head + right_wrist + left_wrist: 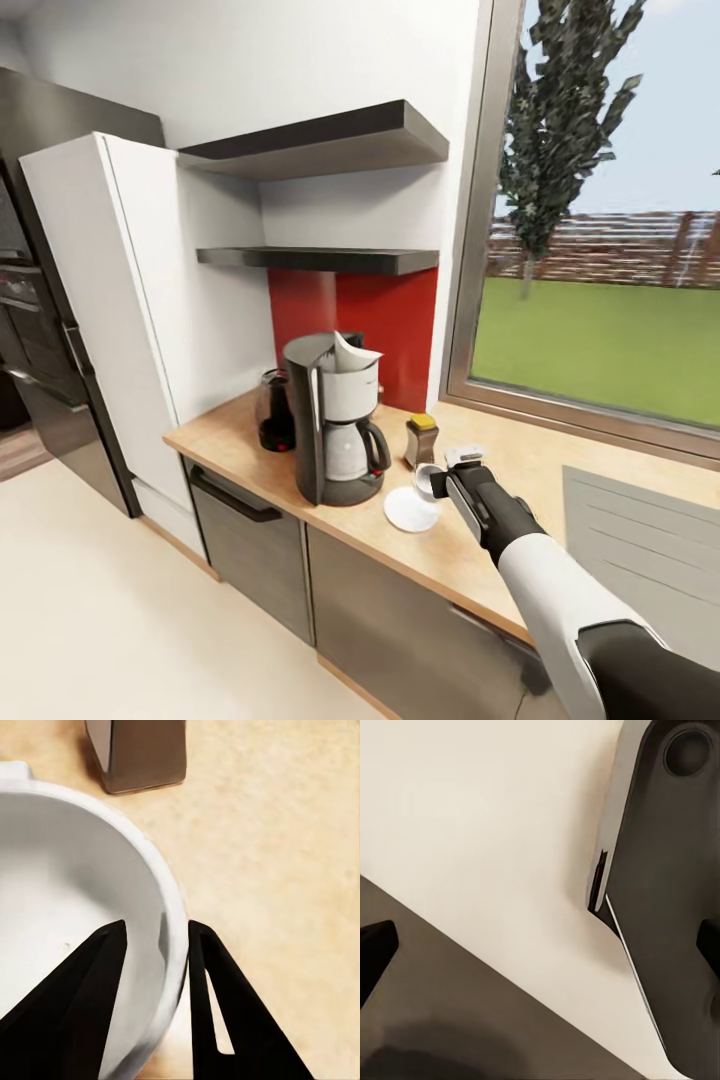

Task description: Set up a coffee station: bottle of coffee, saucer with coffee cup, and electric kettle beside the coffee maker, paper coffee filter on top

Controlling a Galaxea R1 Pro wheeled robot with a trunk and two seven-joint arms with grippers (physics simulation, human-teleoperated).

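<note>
Now the right gripper (438,484) clamps the coffee cup's (82,907) rim, one finger inside and one outside, just above the saucer (410,510) beside the coffee maker (335,420) on the kitchen countertop (470,555). Whether the left gripper is apart or together I cannot tell.

- The kettle (274,410) sits half hidden behind the coffee maker (335,420).
- The cup (75,922) runs off the right wrist picture's edges.
- The saucer (410,510) is partly covered by cup and right gripper (440,483).
</note>
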